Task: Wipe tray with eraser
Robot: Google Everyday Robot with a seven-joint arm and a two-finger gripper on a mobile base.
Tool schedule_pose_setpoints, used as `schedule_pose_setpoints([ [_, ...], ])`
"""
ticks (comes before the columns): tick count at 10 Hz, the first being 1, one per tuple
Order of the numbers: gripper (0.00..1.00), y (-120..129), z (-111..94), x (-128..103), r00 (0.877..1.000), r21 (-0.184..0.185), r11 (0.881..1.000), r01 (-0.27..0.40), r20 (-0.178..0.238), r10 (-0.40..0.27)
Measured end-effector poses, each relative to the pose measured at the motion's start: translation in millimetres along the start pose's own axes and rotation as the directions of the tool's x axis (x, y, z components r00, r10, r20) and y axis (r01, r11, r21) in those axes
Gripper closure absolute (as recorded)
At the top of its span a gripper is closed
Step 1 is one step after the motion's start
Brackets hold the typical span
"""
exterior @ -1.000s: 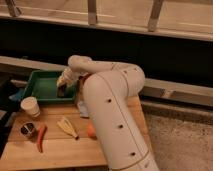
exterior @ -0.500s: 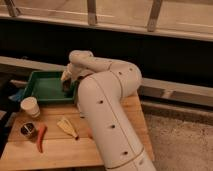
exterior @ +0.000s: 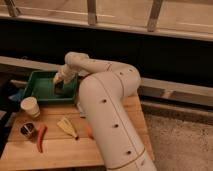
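Note:
A green tray (exterior: 37, 86) sits at the back left of the wooden table. My white arm reaches over it from the right. My gripper (exterior: 60, 85) points down into the tray's right half and holds a small dark eraser (exterior: 59, 90) against the tray floor.
On the wooden table (exterior: 60, 145) stand a white paper cup (exterior: 30, 106), a small dark tin (exterior: 27, 130), a red-orange utensil (exterior: 40, 137) and a pale wedge-shaped thing (exterior: 66, 126). My arm's big body covers the table's right side. A dark wall and railing are behind.
The arm has shifted slightly; the gripper with the eraser has moved a little across the right part of the tray.

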Motion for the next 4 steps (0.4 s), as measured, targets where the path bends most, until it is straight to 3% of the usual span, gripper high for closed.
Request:
schedule_pose_setpoints([
  [2, 1.0, -3.3, -9.2, 16.3, 1.0, 0.013, 1.0, -0.023, -0.009, 0.024],
  [4, 1.0, -21.5, -29.1, 24.2, 0.998, 0.025, 0.998, -0.061, 0.02, 0.061],
])
